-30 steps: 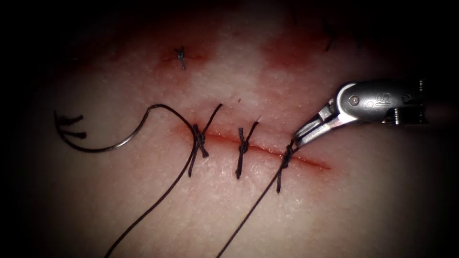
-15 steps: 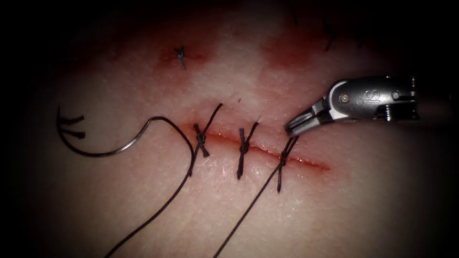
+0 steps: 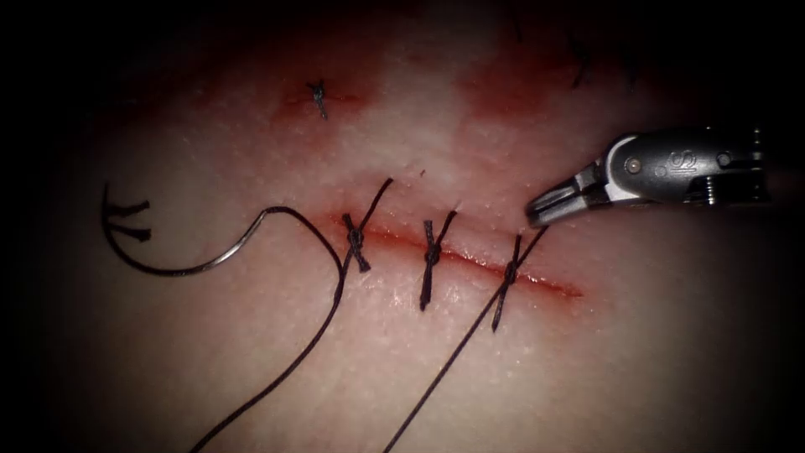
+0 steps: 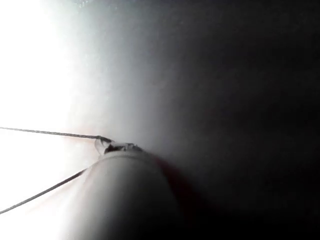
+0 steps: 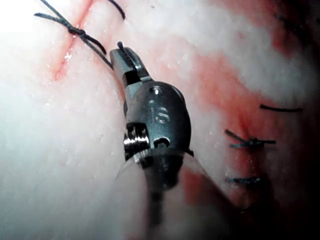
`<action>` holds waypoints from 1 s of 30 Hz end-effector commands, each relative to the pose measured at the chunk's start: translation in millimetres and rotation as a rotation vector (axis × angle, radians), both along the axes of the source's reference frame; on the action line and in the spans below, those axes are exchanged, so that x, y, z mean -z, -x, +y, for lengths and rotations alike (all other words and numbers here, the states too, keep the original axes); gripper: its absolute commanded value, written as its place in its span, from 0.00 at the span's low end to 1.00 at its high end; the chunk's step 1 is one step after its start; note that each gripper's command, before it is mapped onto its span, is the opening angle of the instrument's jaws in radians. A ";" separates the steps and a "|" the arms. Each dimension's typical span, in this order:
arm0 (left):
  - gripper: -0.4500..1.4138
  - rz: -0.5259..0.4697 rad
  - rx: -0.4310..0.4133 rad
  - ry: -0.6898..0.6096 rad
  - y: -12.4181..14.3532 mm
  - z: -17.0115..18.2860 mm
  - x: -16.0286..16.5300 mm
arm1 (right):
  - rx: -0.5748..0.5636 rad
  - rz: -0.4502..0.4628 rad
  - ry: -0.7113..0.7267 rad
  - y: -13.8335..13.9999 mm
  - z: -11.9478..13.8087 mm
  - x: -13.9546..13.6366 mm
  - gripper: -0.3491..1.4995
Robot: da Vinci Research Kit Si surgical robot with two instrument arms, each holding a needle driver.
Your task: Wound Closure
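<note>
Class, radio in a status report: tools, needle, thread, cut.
Right tool shut on thread above the rightmost knot. Needle lies free on tissue, left of the cut. Left tool holds thread.

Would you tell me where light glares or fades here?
Endoscope view: bright centre, dark rim; needle lies free on tissue left of the cut; right tool, jaws shut, holds thread. Left wrist view: harsh glare on tissue beside left tool, thread at its tip.

The needle lies on the tissue at frame left; the right tool sits upper right of the cut.
</note>
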State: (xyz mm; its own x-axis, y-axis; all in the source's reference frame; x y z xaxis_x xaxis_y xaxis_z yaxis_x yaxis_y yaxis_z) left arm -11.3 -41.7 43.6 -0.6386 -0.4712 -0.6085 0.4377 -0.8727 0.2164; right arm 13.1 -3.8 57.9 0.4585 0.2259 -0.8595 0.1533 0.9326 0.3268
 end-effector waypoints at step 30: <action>0.00 -0.220 0.292 0.283 11.0 34.5 8.8 | -0.760 0.142 -0.038 2.8 -8.0 11.9 0.62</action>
State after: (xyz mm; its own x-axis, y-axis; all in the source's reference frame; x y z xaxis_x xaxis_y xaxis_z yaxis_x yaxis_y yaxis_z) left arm -22.1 -5.9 33.9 -0.6401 -0.4575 -0.6173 0.0931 -0.8437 0.5287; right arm 9.3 -11.0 45.5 0.0514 0.4625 -0.8851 -0.4890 0.7845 0.3815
